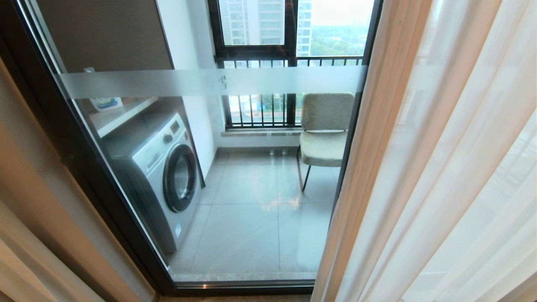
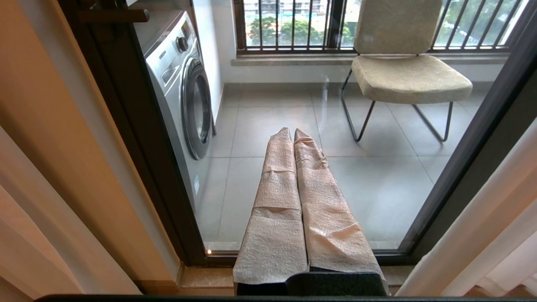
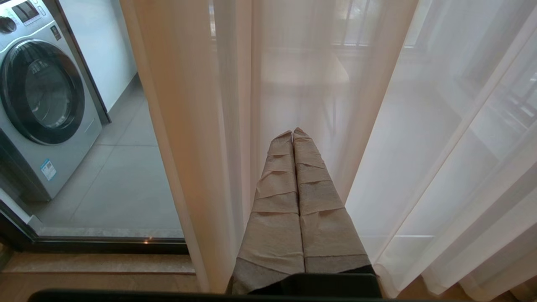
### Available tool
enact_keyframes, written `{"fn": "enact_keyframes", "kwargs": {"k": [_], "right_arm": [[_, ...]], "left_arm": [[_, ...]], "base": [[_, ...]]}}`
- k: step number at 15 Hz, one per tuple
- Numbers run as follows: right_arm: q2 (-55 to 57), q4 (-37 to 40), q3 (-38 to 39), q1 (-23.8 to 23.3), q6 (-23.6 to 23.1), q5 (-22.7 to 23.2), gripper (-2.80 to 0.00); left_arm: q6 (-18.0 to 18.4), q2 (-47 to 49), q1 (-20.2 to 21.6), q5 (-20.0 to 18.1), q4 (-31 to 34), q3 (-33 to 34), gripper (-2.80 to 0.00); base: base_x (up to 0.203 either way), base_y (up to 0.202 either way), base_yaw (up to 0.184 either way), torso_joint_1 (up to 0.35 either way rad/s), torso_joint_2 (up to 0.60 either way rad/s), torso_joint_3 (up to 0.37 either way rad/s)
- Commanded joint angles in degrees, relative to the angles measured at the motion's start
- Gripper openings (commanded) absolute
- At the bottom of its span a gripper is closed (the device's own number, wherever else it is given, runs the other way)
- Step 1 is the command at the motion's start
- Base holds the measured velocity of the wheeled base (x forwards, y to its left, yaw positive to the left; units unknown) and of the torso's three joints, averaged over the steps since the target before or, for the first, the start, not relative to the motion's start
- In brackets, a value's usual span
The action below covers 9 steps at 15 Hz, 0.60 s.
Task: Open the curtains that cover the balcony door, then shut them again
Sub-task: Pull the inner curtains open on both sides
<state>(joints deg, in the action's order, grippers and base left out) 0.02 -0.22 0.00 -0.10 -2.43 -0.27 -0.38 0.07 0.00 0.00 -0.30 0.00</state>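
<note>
Here, left to right:
Thick drape: the grey-beige woven panel of the curtains (image 1: 25,235) is bunched at the far left, off the glass, probably because that side is drawn back.
Balcony door (image 1: 235,79): dark metal frame with clear glass and a frosted white band across it; the left pane stands uncovered.
Washing machine (image 1: 168,176): silver, with a round door, behind the glass on the left.
Chair (image 1: 325,130): padded beige seat on thin metal legs, farther back toward the right.
Left end effector (image 2: 293,133): fingers wrapped in crinkled beige tape, pressed together and holding nothing, near the bare pane.
Sheer (image 1: 440,167): thin white pleated fabric hanging over the right part of the door, light passing through.
Right end effector (image 3: 292,134): same taped fingers, closed and empty, pointing at the sheer's folds; contact cannot be told.
</note>
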Motion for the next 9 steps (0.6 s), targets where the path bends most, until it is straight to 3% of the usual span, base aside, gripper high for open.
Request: {"fn": "enact_keyframes", "kwargs": {"k": [1, 7, 8, 9], "right_arm": [[0.0, -0.3, 0.0, 0.0, -0.4, 0.0, -2.8], [0.1, -3.2, 0.0, 0.0, -3.1, 0.7, -2.8], [0.8, -4.8, -0.2, 0.0, -2.9, 1.4, -2.8], [1.9, -5.8, -1.0, 0.0, -2.9, 5.1, -2.8]], "left_arm": [[0.0, -0.1, 0.0, 0.0, 0.0, 0.0, -2.8], [-0.1, -0.1, 0.0, 0.0, 0.0, 0.0, -2.8], [-0.1, -0.1, 0.0, 0.0, 0.0, 0.0, -2.8], [-0.1, -0.1, 0.0, 0.0, 0.0, 0.0, -2.8]], "base": [[0.0, 0.0, 0.0, 0.0, 0.0, 0.0], [0.0, 0.0, 0.0, 0.0, 0.0, 0.0], [0.0, 0.0, 0.0, 0.0, 0.0, 0.0], [0.0, 0.0, 0.0, 0.0, 0.0, 0.0]]}}
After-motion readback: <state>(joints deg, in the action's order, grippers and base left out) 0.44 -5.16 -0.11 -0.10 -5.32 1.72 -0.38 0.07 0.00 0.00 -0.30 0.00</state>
